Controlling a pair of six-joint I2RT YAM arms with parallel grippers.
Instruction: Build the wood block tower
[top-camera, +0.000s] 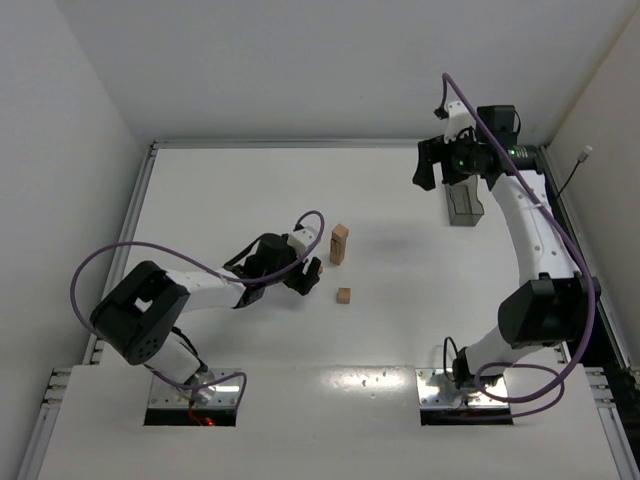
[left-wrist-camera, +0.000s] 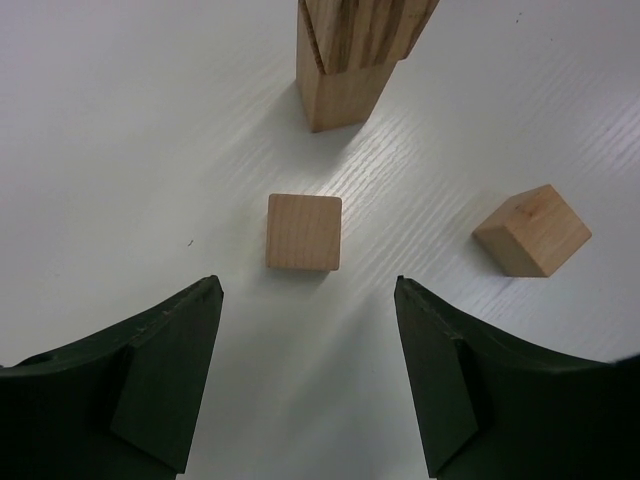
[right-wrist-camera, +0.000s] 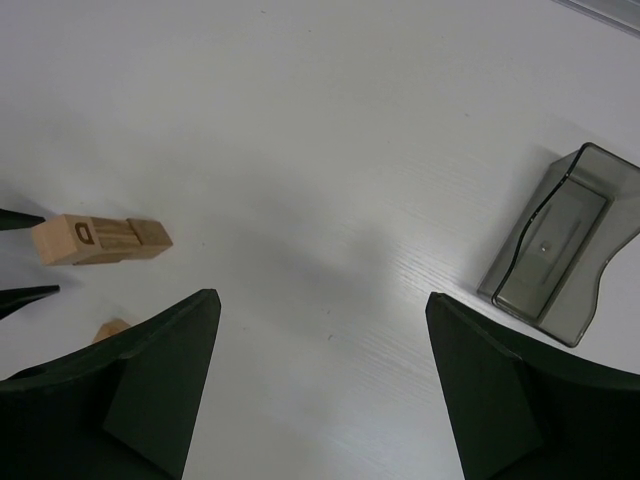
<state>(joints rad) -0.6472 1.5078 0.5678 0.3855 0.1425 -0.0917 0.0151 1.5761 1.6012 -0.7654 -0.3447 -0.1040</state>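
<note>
The tower (top-camera: 339, 244) is a short upright column of tan wood blocks at mid-table; its base shows in the left wrist view (left-wrist-camera: 342, 88) and its whole length in the right wrist view (right-wrist-camera: 100, 240). A loose cube (left-wrist-camera: 303, 232) lies on the table just ahead of my left gripper (left-wrist-camera: 307, 283), which is open and empty; from above the cube (top-camera: 318, 266) sits at the gripper (top-camera: 307, 275). A second cube (left-wrist-camera: 532, 229) lies to the right (top-camera: 344, 295). My right gripper (right-wrist-camera: 321, 295) is open and empty, held high at the back right (top-camera: 430, 166).
A dark translucent bin (top-camera: 463, 203) stands at the back right under my right arm, also in the right wrist view (right-wrist-camera: 560, 245). White walls enclose the table on the left, back and right.
</note>
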